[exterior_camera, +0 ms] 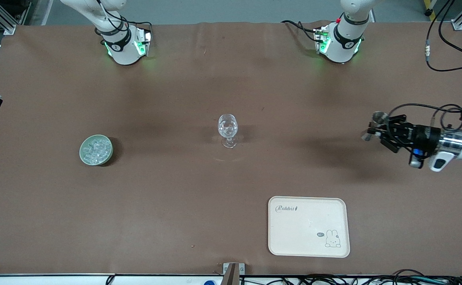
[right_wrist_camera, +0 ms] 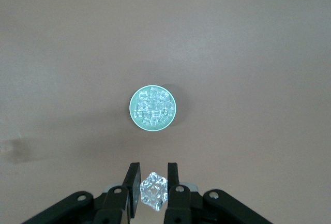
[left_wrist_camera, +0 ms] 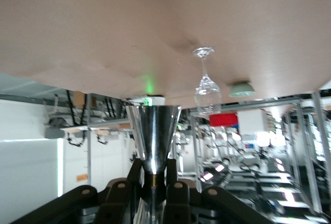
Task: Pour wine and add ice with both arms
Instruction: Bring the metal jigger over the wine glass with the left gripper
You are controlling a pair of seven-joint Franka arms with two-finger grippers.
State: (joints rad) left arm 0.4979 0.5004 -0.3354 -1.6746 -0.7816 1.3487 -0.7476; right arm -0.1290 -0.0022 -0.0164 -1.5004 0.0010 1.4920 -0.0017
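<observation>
The brown table (exterior_camera: pixel 175 198) carries the stemmed glass (exterior_camera: pixel 228 130) at centre, with the ice (exterior_camera: pixel 95 149) in a green bowl (exterior_camera: pixel 84 156) toward the right arm's end. The left gripper (exterior_camera: pixel 376 130), over the table's left-arm end, clamps a metal jigger (left_wrist_camera: pixel 153 136); tilting it early risks a spill. The right gripper (right_wrist_camera: pixel 153 189), above the bowl, pinches one cube (right_wrist_camera: pixel 154 190), which may slip free.

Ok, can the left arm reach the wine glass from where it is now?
Probably yes: only bare table lies between the left tool, shut on a metal cup, and the wine glass. The right tool holds ice over the green bowl.
</observation>
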